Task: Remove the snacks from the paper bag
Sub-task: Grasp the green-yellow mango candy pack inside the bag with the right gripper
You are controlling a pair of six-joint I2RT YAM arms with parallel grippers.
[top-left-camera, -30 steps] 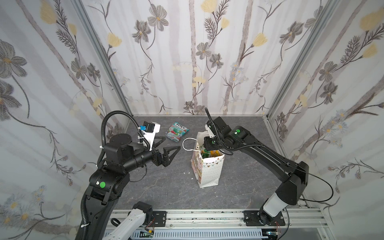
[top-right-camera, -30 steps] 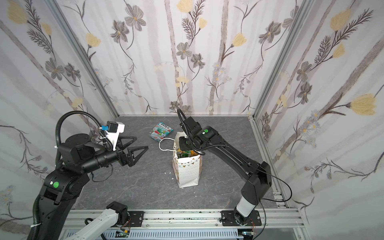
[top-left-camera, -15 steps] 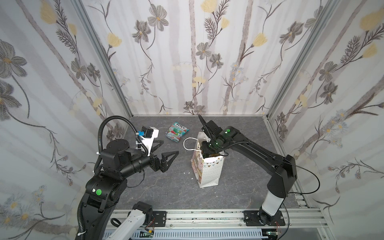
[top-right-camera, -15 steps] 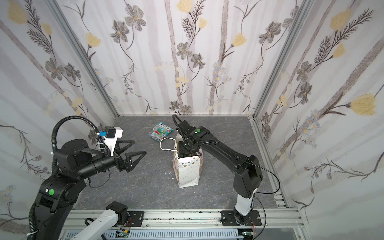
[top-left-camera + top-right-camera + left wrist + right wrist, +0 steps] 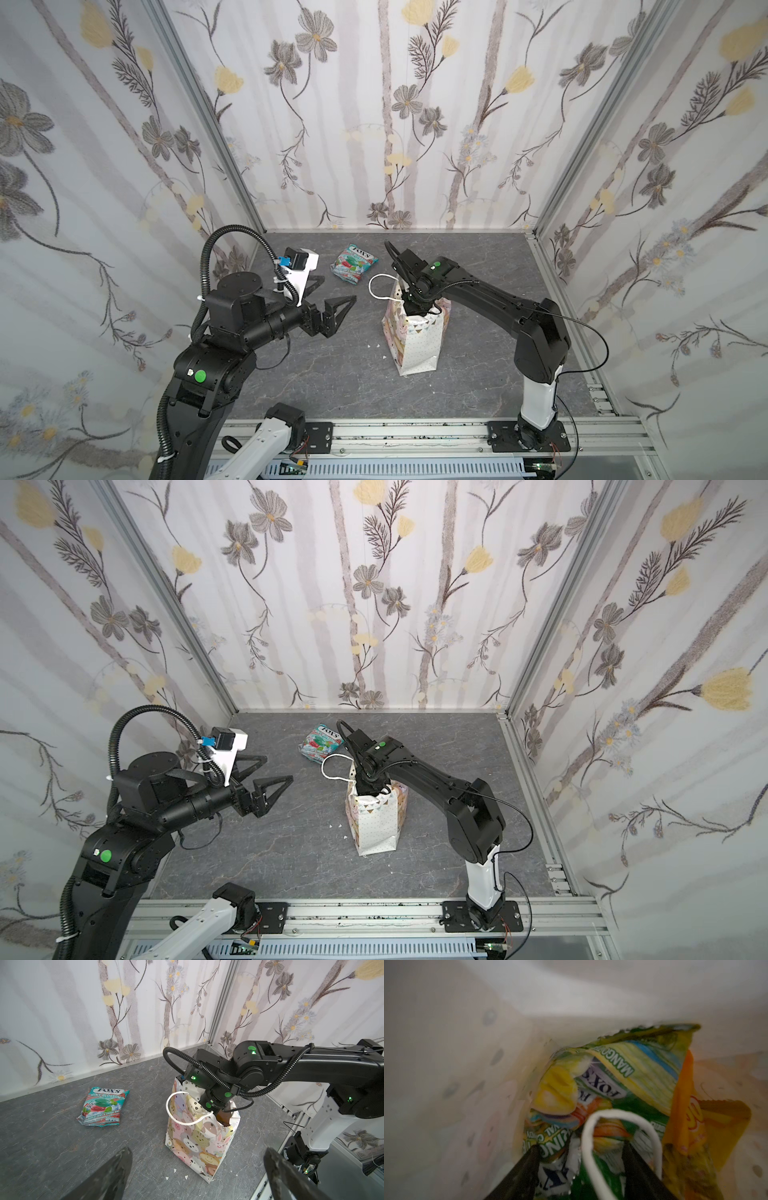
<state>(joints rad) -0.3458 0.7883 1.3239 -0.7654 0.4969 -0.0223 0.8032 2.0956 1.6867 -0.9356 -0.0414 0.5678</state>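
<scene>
Underfoot, so to speak, is a dark grey stone-look tabletop (image 5: 324, 386), closed in on three sides by floral wallpaper walls (image 5: 374, 124). An aluminium rail (image 5: 415, 432) runs along the lower edge of both top views.

The paper bag (image 5: 415, 349) stands upright just right of centre in a top view, and one white cord handle (image 5: 376, 286) loops out to its left. Up and to the left of it, toward the back wall, the teal FOX'S packet (image 5: 353, 264) lies flat on the table, apart from the bag. A few white scraps (image 5: 374, 345) lie just left of the bag's foot.

The right gripper (image 5: 580, 1150) is sunk in the bag's mouth. Its two dark fingers stand partly apart. Another cord loop (image 5: 586, 1142) and a green packet (image 5: 604, 1176) lie between them, and nothing is clamped. Their tips lie at crumpled wrappers. A yellow-green FOX'S mango packet (image 5: 633, 1076) and an orange packet (image 5: 683, 1118) are still inside the bag.

The left gripper (image 5: 338, 289) hangs over the table at centre-left with its jaws spread wide and empty. It points toward the bag and is well apart from it.
</scene>
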